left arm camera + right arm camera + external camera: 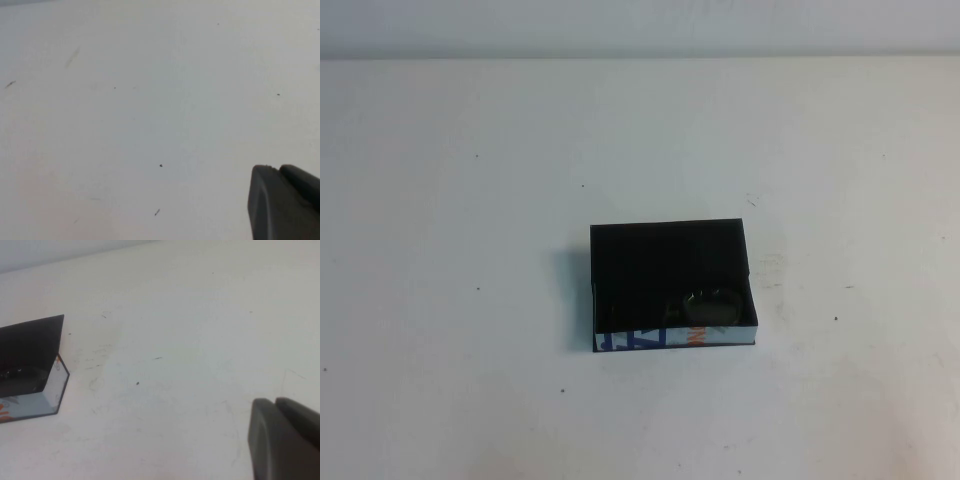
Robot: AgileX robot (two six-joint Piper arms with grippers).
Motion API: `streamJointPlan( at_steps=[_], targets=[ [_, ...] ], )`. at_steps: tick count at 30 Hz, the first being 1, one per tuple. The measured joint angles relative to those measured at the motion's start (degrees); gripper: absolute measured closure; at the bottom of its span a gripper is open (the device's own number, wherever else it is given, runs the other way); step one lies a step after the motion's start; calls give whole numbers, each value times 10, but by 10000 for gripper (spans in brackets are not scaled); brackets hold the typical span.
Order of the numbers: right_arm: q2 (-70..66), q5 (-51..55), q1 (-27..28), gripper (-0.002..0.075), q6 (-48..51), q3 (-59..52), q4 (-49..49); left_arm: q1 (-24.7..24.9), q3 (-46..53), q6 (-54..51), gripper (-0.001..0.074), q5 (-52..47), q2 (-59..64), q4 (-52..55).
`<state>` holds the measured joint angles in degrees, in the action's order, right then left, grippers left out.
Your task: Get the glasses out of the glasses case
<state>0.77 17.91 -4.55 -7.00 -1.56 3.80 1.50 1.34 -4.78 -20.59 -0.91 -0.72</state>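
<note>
The glasses case is an open black box in the middle of the white table, its white side with blue and orange marks facing the near edge. The glasses lie inside at its near right, only a greyish lens and dark frame showing. The case also shows in the right wrist view. Neither arm appears in the high view. My left gripper is shut and empty over bare table. My right gripper is shut and empty, well apart from the case.
The white table spreads all round the case, with small dark specks and faint scuffs. A pale wall runs along its far edge.
</note>
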Motion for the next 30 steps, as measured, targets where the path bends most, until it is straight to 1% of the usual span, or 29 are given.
streamJointPlan(
  at_steps=[8, 30],
  targets=[
    [0, 0, 0, 743, 0, 0, 33, 0, 0, 0, 740, 0, 0, 0],
    [0, -1, 0, 743, 0, 0, 38, 0, 0, 0, 740, 0, 0, 0]
  ],
)
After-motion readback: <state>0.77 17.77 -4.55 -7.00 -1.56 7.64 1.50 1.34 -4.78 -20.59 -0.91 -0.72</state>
